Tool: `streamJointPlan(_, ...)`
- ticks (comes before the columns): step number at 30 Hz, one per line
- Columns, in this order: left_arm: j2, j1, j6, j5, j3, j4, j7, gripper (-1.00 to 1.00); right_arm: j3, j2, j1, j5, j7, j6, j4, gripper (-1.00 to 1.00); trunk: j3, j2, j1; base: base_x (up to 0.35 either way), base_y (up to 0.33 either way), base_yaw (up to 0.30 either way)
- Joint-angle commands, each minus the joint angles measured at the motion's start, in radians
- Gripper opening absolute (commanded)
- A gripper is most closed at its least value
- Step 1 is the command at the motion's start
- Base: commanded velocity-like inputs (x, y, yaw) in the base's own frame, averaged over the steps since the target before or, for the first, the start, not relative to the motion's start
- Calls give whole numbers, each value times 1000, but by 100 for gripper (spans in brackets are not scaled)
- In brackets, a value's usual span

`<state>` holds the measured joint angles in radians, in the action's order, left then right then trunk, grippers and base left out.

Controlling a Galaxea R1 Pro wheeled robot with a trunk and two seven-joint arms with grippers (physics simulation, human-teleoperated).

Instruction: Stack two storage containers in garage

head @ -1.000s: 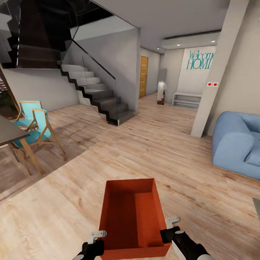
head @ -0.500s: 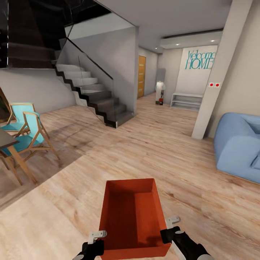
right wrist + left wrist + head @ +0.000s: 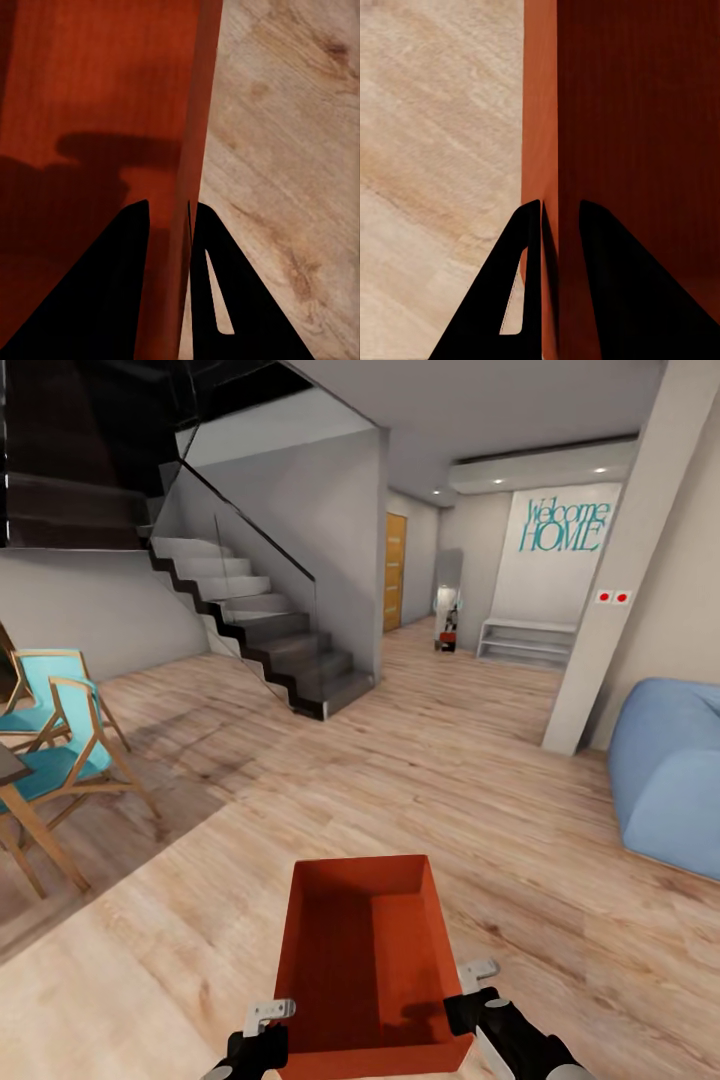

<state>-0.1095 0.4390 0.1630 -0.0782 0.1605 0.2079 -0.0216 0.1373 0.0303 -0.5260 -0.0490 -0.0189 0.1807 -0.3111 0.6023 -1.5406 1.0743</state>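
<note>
In the head view, one orange-red container (image 3: 365, 960) is carried low in front of the robot, above the light wood floor (image 3: 500, 810). The left gripper (image 3: 268, 1020) is placed at its left wall and the right gripper (image 3: 472, 982) at its right wall. A staircase (image 3: 260, 630), two turquoise chairs (image 3: 60, 750), a blue sofa (image 3: 670, 770) and a wooden door (image 3: 396, 572) at the end of a hallway are seen. On the far wall, the words "Welcome HOME" (image 3: 564, 526) can be read in teal letters.

In the left wrist view, the left wall of the container (image 3: 542, 112) is clamped between the two dark fingers (image 3: 521, 300), one outside and one inside.

In the right wrist view, the right wall of the container (image 3: 196, 112) is gripped in the same way between the fingers (image 3: 120, 285), and the wood floor (image 3: 292, 150) is seen below.

The step in hand is judged to be the transport of the first container toward the garage, which is not reached yet. For the next move, steady driving through the open room is needed, with both grips kept firm and the container held level.
</note>
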Motion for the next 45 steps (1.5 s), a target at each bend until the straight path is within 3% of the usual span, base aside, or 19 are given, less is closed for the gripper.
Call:
streamJointPlan(1, 14, 1, 4, -13, -1, -5, 3, -100, 42, -17, 0, 8, 47, -65, -3, -100, 1, 0, 1, 343, 95, 0)
streamJointPlan(18, 14, 1, 4, -14, -1, -5, 3, -100, 42, -17, 0, 10, 48, -62, -3, -100, 1, 0, 1, 343, 95, -7)
streamJointPlan(36, 14, 1, 4, -14, -1, -5, 3, -100, 42, -17, 0, 9, 48, -62, -3, -100, 1, 0, 1, 343, 95, -212)
streamJointPlan(45, 14, 1, 4, -14, -1, -4, 3, -100, 42, -17, 0, 9, 48, -63, -3, -100, 1, 0, 1, 343, 95, -45)
